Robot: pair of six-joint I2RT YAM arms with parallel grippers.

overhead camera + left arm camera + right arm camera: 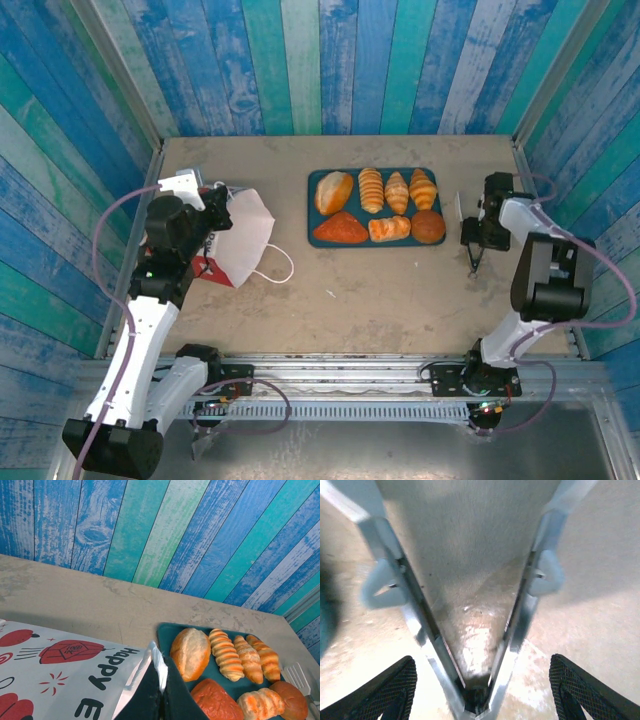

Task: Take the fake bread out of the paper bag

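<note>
The bread (380, 205) lies on a teal tray (375, 172) at the middle of the worktop (400, 300), out of the bag (245, 235). There are seven pieces in two rows. The far row has a pale loaf and three ridged croissants. The near row has a triangular piece, a small loaf and a round bun.

The bag sits to the left of the tray, apart from it, white side up, with a cord handle looping onto the worktop. The left pincer (222, 205) is clamped on the bag's edge. In the left wrist view its dark fingers (172, 695) meet on a white fold of the bag (65, 665), with the tray (165, 630) and bread (225, 665) beyond.

The right pincer (475, 240) hangs just right of the tray, jaws spread. In its wrist view the black fingers (390, 690) stand wide on either side of a pair of metal tongs (520, 620), clear of both its arms. The tongs (458, 210) lie beside the tray's right end.
</note>
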